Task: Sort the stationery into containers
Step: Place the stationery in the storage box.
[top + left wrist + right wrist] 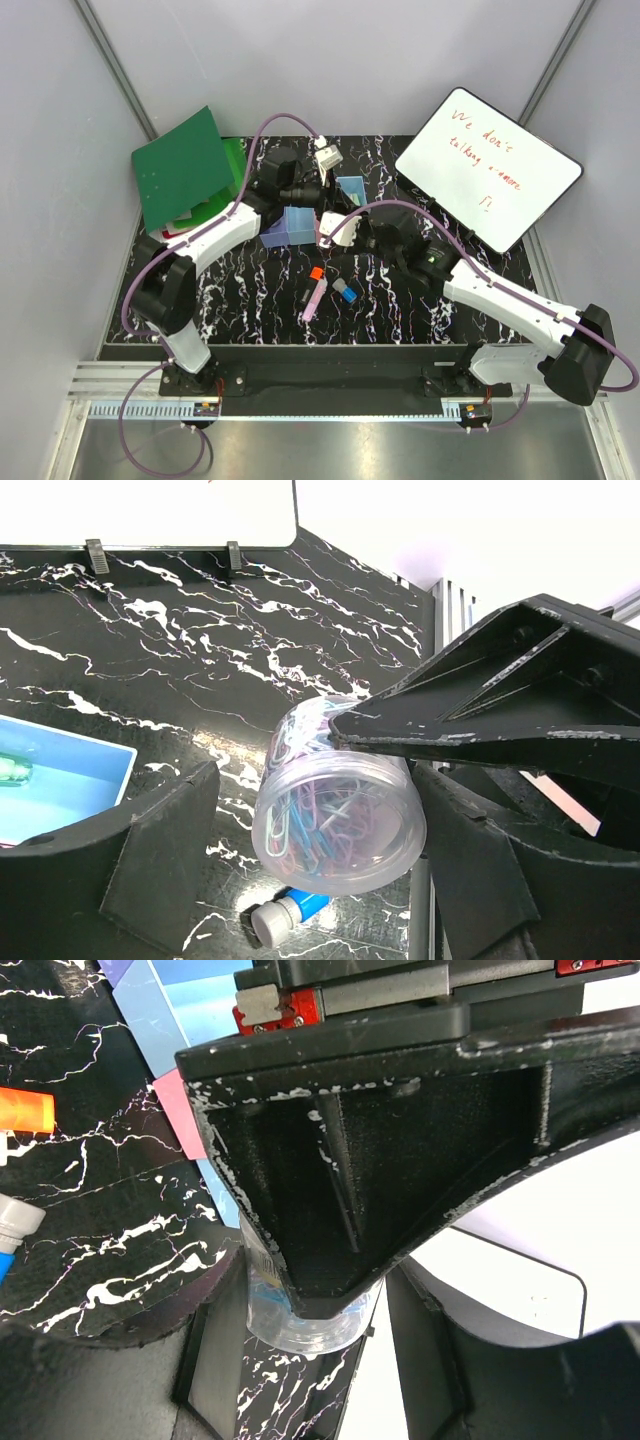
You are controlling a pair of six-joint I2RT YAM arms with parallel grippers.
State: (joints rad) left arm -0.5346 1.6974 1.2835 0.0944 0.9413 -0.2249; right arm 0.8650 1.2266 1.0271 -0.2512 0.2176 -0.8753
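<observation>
A clear round tub of coloured paper clips [338, 820] hangs above the table between both grippers. My right gripper [315, 1360] is shut on it [300, 1325]; one of its fingers [480, 705] lies across the tub's top. My left gripper [320, 865] is open around the tub, with a gap at its left finger [165, 860]. The two grippers meet [325, 212] over the row of containers, of which the purple-blue bin [285, 228] and a light blue bin [351, 188] show. An orange-capped marker [316, 272], a pink marker [312, 298] and small blue and black pieces [347, 290] lie in front.
A blue piece with a grey cap [288, 913] lies under the tub. A light blue bin [70, 765] holds a green highlighter [12, 770]. The whiteboard [488, 180] stands at the back right, the green folder [180, 165] at the back left.
</observation>
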